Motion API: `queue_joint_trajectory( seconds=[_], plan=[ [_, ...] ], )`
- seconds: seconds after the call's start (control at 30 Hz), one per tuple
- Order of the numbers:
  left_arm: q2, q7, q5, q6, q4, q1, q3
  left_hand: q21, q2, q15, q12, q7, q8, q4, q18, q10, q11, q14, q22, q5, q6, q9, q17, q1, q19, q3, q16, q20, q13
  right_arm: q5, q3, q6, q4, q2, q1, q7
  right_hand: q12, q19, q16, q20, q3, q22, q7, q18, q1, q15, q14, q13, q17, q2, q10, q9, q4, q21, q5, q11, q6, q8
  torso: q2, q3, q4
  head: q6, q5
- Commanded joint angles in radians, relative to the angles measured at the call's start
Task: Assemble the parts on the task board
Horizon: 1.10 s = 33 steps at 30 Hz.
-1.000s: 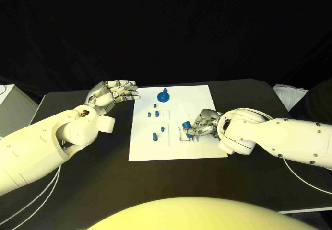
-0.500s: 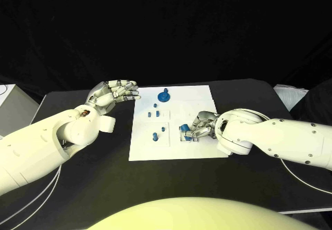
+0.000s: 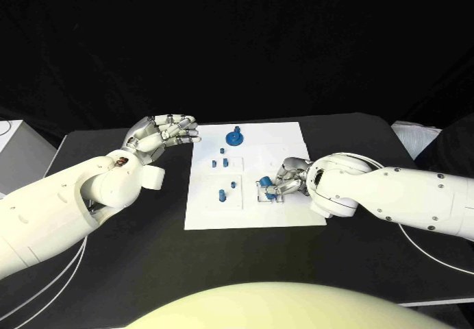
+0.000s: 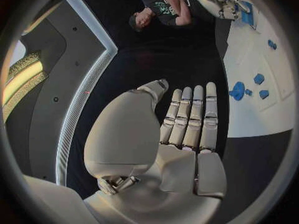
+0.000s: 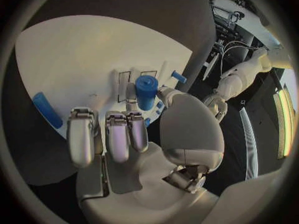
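A: Seating a part, we reckon. Our right hand (image 3: 285,179) sits right of centre in the head view, over the white task board (image 3: 286,140), fingers pinching a blue cylinder (image 5: 145,91) that is tilted over some outlined slots.

B: Agreed. Our left hand (image 3: 161,134), upper left, hangs just off the board's edge holding nothing, fingers loosely curled. More blue parts (image 3: 223,163) lie mid-board, a blue round piece (image 3: 233,138) near the top. Next we'd need that cylinder lined up over its slot and pressed straight down.
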Motion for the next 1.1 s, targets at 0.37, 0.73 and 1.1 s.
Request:
queue_joint_trajectory(
  seconds=[0.37,0.73,1.1],
  plan=[
    [0.000,0.003,0.001,0.017,0.003,-0.001,0.000,-0.005,-0.004,0.000,-0.005,0.003,0.002,0.007,0.009,-0.004,0.005,-0.008,-0.001,0.000,-0.005,-0.002,0.001,0.004,0.005,0.002,-0.007,0.001,-0.001,-0.034,-0.002,0.033,-0.020,0.017,-0.004,-0.006,-0.012,0.087,0.003,-0.002,0.070,0.231,0.003,-0.007,-0.036,-0.001,0.098,0.226,0.237,-0.004,0.075,0.000,-0.085,-0.002,-0.037,-0.001,-0.001,-0.003,0.000,0.0008,-0.0005,0.000,0.002],
    [0.000,0.000,0.001,0.018,0.003,-0.001,0.000,-0.006,-0.004,0.000,-0.005,0.004,0.002,0.008,0.009,-0.005,0.006,-0.009,-0.002,0.000,-0.005,-0.002,0.002,0.003,0.005,0.001,-0.007,0.001,-0.001,-0.051,-0.002,-0.033,-0.014,0.019,-0.008,0.000,-0.010,0.090,0.006,-0.003,-0.117,0.235,-0.003,-0.009,-0.120,-0.004,0.099,0.229,0.242,0.044,0.077,0.004,-0.077,0.012,-0.277,-0.005,0.007,0.007,0.000,0.0006,-0.0008,0.000,0.002],
    [0.000,-0.001,0.001,0.019,0.003,-0.001,0.000,-0.007,-0.004,0.001,-0.007,0.004,0.003,0.010,0.009,-0.006,0.006,-0.010,-0.002,0.000,-0.005,-0.002,0.002,0.002,0.005,0.001,-0.008,0.001,-0.002,-0.059,-0.002,-0.052,-0.003,0.013,-0.013,0.006,-0.010,0.091,0.010,-0.003,-0.401,0.239,-0.003,-0.012,-0.193,-0.004,0.101,0.231,0.251,0.113,0.078,0.011,-0.076,0.026,-0.276,-0.005,0.003,0.019,0.000,0.0007,-0.0008,0.000,0.003]
  ],
)
